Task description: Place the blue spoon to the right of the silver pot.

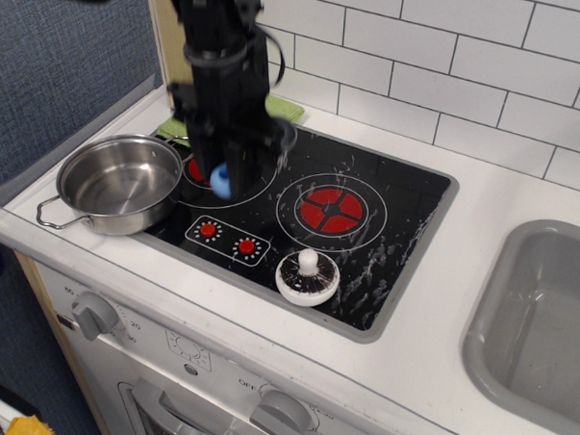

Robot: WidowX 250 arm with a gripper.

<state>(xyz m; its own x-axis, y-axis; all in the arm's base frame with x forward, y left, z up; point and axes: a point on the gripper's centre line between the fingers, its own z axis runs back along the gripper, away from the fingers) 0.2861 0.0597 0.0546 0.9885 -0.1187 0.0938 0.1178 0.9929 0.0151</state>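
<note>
The silver pot (120, 184) stands at the left edge of the black toy stovetop (366, 230), empty and upright. My gripper (224, 181) hangs over the left red burner, just right of the pot, pointing down. It is shut on the blue spoon (220, 183), whose rounded light-blue end shows between the fingers. The rest of the spoon is hidden by the gripper. Whether the spoon touches the stovetop I cannot tell.
A green cloth (283, 107) lies behind the gripper at the stove's back left, mostly hidden by the arm. A white-and-brown mushroom-like piece (307, 276) sits at the stove's front. The right red burner (331, 210) is bare. A grey sink (546, 315) is at the right.
</note>
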